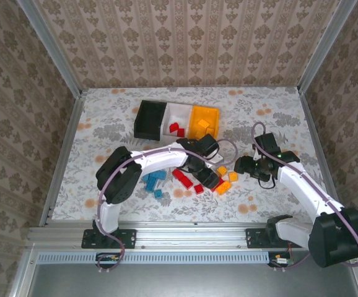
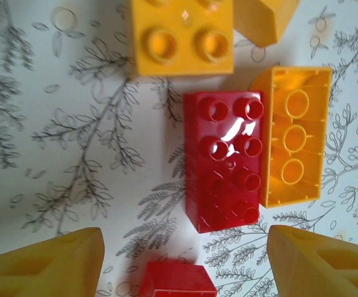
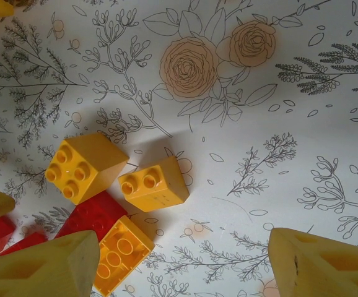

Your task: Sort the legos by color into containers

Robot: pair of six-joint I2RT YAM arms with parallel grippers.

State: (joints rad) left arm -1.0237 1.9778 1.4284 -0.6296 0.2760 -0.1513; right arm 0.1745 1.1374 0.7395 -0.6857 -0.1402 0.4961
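Note:
Loose legos lie mid-table: blue ones [image 1: 154, 182], red ones [image 1: 183, 178] and orange-yellow ones [image 1: 223, 187]. The black [image 1: 148, 119], white [image 1: 180, 112] and orange-yellow [image 1: 211, 116] containers stand in a row behind them. My left gripper [image 1: 209, 178] [image 2: 185, 263] hangs open over the pile. A long red brick [image 2: 225, 161] lies just ahead of its fingers, touching an upturned yellow brick [image 2: 293, 136], and a small red brick [image 2: 176, 281] sits between the fingers. My right gripper [image 1: 241, 168] [image 3: 182, 263] is open over bare cloth, beside yellow bricks [image 3: 154, 182] and an upturned yellow one [image 3: 120, 253].
Red bricks [image 1: 176, 129] lie in the white bin and a yellow brick [image 1: 202, 124] in the orange-yellow bin. The two arms' ends are close together over the pile. Patterned walls [image 1: 191, 43] enclose the flowered tablecloth [image 1: 104, 130] on three sides.

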